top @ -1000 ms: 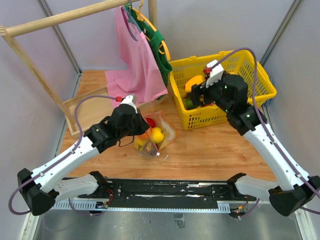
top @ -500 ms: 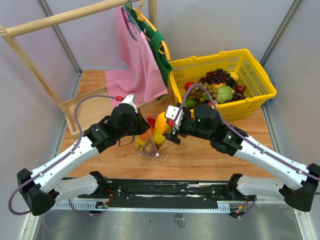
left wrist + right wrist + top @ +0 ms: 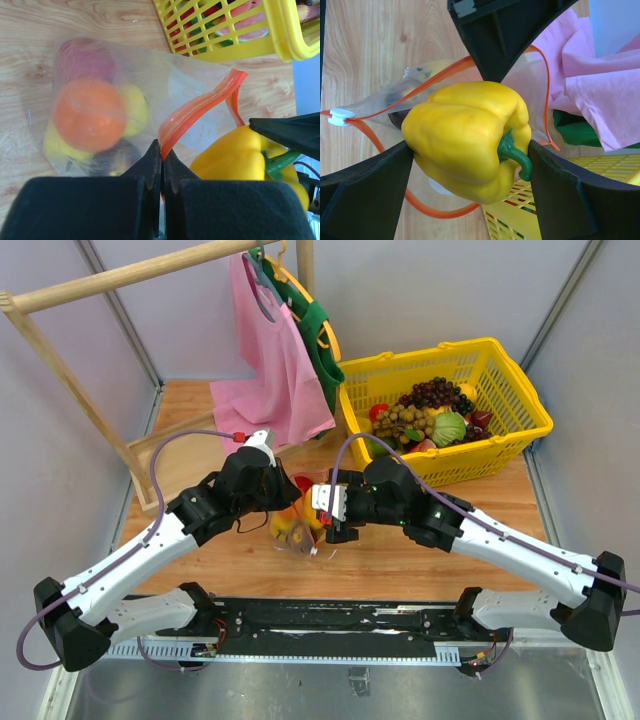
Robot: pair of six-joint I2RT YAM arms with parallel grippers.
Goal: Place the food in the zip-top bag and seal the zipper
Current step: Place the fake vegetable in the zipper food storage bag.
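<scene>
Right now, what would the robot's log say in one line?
left gripper: shut on zipper, holding zip-top bag open | right gripper: wide around yellow pepper over bag mouth | in bag: orange | zipper: unsealed

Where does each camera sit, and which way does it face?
Top: fixed above and behind the arms, looking down on the table; both arms show.
Left wrist: on the left arm, facing down at the bag; the left gripper pinches its zipper.
Right wrist: on the right arm, facing down; the right gripper clamps the pepper.
Both wrist views share bag and pepper.
</scene>
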